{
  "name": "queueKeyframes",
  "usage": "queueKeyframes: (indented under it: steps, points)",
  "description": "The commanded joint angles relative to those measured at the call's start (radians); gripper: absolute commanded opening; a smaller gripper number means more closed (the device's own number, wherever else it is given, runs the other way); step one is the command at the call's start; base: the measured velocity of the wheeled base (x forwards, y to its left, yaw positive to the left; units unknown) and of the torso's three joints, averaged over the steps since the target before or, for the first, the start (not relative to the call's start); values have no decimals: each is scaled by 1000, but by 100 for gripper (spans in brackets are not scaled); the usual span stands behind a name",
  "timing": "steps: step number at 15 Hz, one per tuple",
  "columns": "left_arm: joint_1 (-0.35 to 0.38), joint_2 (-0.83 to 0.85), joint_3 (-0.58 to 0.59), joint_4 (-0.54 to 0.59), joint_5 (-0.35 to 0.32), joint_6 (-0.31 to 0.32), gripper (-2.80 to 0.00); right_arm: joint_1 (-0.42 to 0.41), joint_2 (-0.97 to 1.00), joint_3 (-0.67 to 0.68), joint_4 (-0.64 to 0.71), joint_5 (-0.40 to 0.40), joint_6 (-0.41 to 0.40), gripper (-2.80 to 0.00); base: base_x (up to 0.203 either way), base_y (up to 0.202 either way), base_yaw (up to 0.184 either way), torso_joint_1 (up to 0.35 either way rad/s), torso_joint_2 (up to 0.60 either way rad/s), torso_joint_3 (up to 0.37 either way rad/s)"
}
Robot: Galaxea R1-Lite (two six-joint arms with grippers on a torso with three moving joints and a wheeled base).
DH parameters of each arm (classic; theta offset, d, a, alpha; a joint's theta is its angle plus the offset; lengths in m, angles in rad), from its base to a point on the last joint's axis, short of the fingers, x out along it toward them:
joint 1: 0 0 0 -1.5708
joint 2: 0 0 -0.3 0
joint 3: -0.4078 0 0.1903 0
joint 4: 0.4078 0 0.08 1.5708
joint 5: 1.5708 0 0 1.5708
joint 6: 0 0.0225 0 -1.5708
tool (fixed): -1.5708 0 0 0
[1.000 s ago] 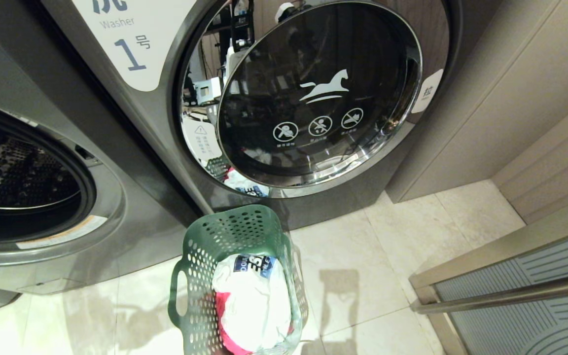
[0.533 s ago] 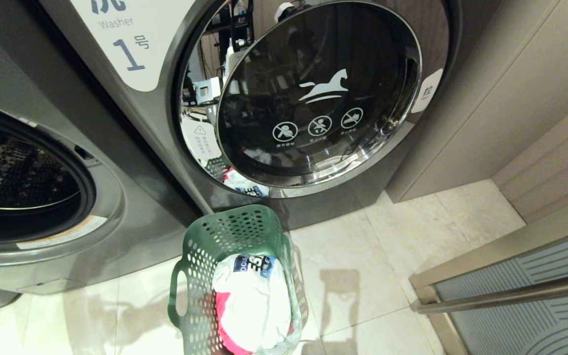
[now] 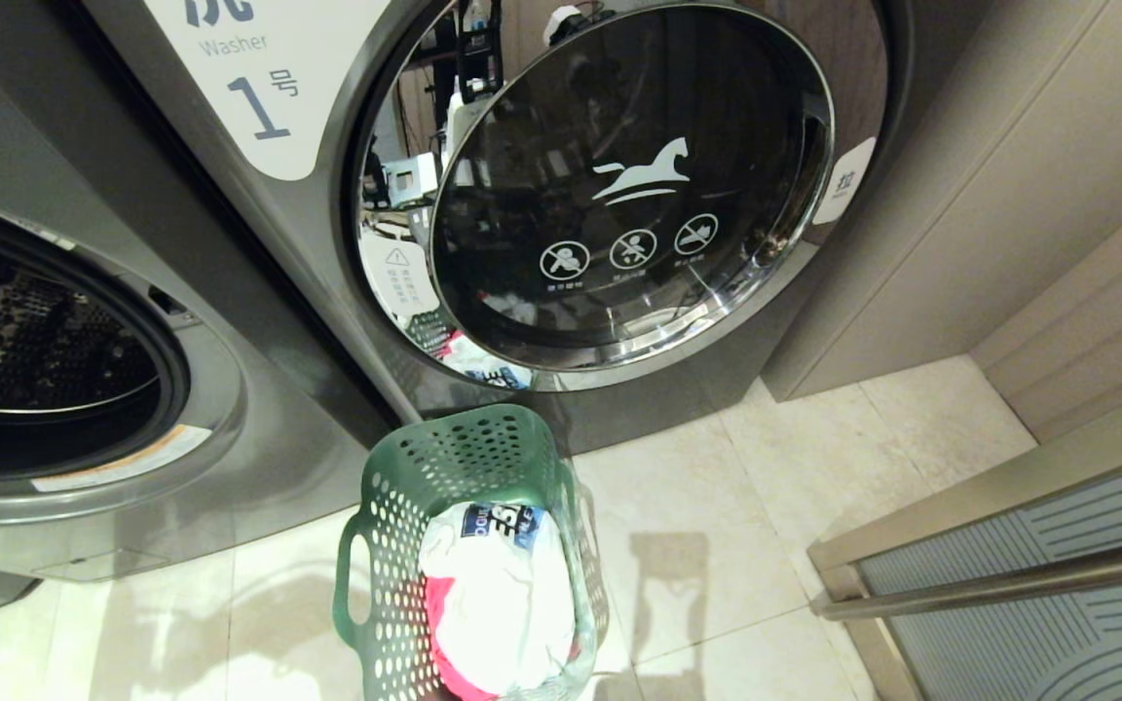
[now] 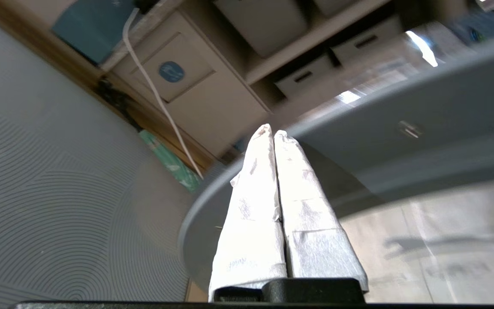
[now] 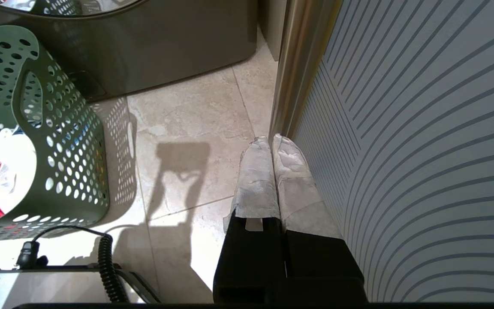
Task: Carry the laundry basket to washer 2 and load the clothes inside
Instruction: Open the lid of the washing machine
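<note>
The green laundry basket (image 3: 464, 458) stands on the tiled floor in front of the machines, also seen in the right wrist view (image 5: 71, 141). The clothes (image 3: 503, 594) lie in it, white with a blue printed patch on top and pink-red beneath (image 5: 9, 163). No machine with a numeral 2 shows, but washer 2 is most likely the open machine on the left. My left gripper (image 4: 272, 132) is shut on nothing, beside the edge of a round grey door (image 4: 401, 128). My right gripper (image 5: 271, 139) hangs shut and empty over the floor, right of the basket. Neither gripper is in the head view.
A grey washer labelled 1 (image 3: 259, 97) with its glass door (image 3: 629, 185) shut stands behind the basket. To the left, a like grey machine shows an open drum (image 3: 35, 350). A ribbed panel (image 5: 423, 150) stands close on the right. A coiled cable (image 5: 105, 257) lies near the basket.
The shadow on the floor left of the basket has shifted. The basket, the clothes and the machines have not moved.
</note>
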Motion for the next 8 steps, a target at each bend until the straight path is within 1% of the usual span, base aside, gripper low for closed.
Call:
queueKeyframes:
  steps: [1, 3, 4, 7, 8]
  points:
    - [43, 178, -132, -12, 21, -3, -280, 2, 0, 0, 0, 0, 0, -280, 0, 0, 0, 0, 0, 0]
    - [77, 273, -241, -20, 46, -6, -280, 2, 0, 0, 0, 0, 0, -280, 0, 0, 0, 0, 0, 0]
    - [89, 288, -266, -21, 54, -8, -280, 1, 0, 0, 0, 0, 0, -280, 0, 0, 0, 0, 0, 0]
    - [88, 208, -222, -21, 41, -13, -280, 0, 0, 0, 0, 0, 0, -280, 0, 0, 0, 0, 0, 0]
    - [85, 172, -209, -23, 33, -23, -280, 0, 0, 0, 0, 0, 0, -280, 0, 0, 0, 0, 0, 0]
